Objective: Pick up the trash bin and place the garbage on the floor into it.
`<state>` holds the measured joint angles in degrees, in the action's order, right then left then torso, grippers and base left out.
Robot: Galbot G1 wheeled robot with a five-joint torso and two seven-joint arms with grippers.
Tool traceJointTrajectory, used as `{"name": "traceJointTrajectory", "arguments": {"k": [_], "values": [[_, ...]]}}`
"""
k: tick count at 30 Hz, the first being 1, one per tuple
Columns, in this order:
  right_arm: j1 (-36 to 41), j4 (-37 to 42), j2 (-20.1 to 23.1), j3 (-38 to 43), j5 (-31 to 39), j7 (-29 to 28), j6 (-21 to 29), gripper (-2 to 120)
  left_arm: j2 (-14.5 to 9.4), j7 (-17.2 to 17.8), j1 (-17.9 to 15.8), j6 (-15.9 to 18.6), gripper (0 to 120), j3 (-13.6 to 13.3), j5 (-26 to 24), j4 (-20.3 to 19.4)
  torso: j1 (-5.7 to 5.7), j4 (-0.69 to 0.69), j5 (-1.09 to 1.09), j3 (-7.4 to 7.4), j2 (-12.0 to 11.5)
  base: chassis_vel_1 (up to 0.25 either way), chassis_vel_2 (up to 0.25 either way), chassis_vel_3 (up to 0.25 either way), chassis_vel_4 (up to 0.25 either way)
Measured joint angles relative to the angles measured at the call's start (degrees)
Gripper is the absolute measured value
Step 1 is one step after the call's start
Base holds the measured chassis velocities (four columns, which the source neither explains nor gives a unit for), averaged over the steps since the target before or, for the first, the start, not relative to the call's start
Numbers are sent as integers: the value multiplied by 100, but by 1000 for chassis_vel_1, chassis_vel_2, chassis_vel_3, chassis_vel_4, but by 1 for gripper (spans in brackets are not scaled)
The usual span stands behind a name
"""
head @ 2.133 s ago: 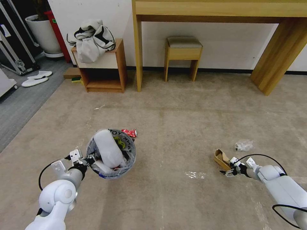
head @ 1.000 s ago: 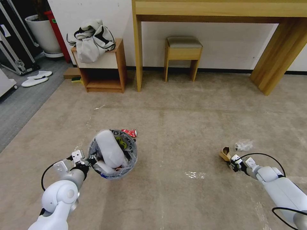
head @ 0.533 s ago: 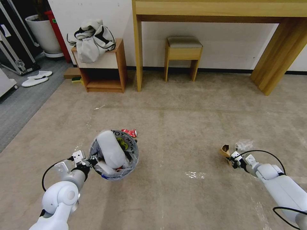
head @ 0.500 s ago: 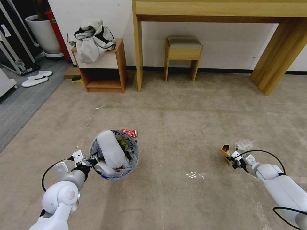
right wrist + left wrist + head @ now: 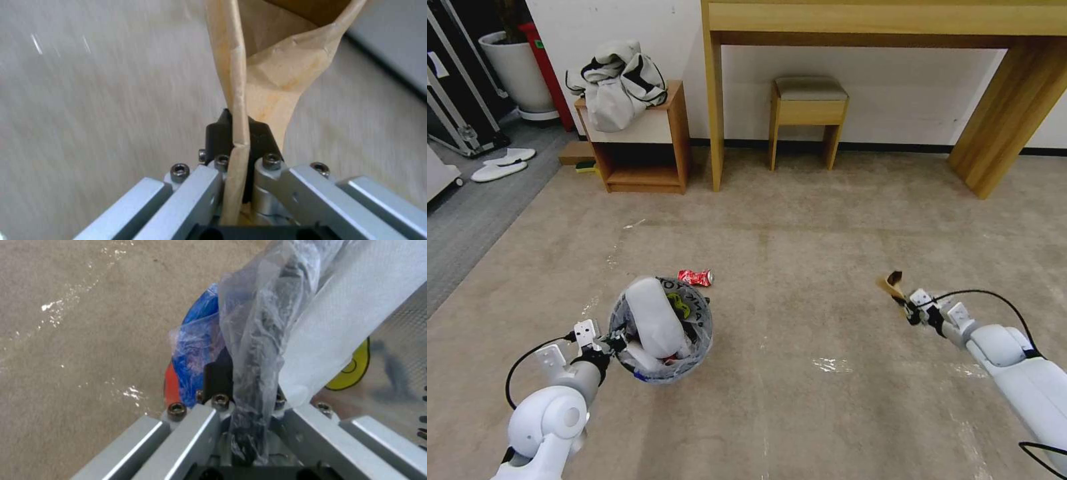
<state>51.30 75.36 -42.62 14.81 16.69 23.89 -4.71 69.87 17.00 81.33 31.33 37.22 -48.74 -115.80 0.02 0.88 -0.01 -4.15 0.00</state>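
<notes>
Cardboard scrap (image 5: 892,283) raised off beige carpet (image 5: 800,227)

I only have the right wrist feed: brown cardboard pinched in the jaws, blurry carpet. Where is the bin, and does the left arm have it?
Observer: The left gripper is shut on the rim of the bin, pinching the clear liner too.
Operator: What's already in it?
Observer: A white slipper stands up out of it.
Operator: How far off is my cardboard?
Observer: The right gripper holds the cardboard off the carpet, well to the right of the bin.
Operator: Anything left lying around?
Observer: A crushed red can lies on the carpet just behind the bin.
</notes>
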Motion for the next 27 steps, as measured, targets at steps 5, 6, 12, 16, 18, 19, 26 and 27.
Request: {"name": "traceJointTrajectory", "arguments": {"k": [5,6,12,16,18,19,26,27], "values": [[251,1114,84,135,931,-119,-309,0,-109,191,141,202,0,-28,-447,-371,0,2,1,0,0,0,0,0,0],[251,1114,84,135,931,-119,-309,0,-109,191,141,202,0,-28,-447,-371,0,2,1,0,0,0,0,0,0],[266,2299,127,-2,1611,-269,-616,0,-254,321,306,328,0,-80,-802,-689,0,-1,0,0,0,0,0,0,0],[221,3307,182,-168,2064,-369,-794,0,-199,332,349,354,0,-255,-838,-742,0,0,0,0,0,0,0,0,0],[206,3592,232,-207,2221,-397,-818,0,-177,344,335,358,0,-291,-847,-748,0,0,1,0,0,0,0,0,0],[197,3844,287,-230,2326,-406,-837,0,-172,348,327,359,0,-325,-856,-764,0,0,0,0,0,0,0,0,0],[144,4939,539,-374,2781,-425,-865,0,-178,370,319,393,0,-573,-884,-790,0,1,1,0,0,0,0,0,0],[144,4939,539,-374,2781,-425,-865,0,-178,370,319,393,0,-573,-884,-790,0,1,1,0,0,0,0,0,0]]}}
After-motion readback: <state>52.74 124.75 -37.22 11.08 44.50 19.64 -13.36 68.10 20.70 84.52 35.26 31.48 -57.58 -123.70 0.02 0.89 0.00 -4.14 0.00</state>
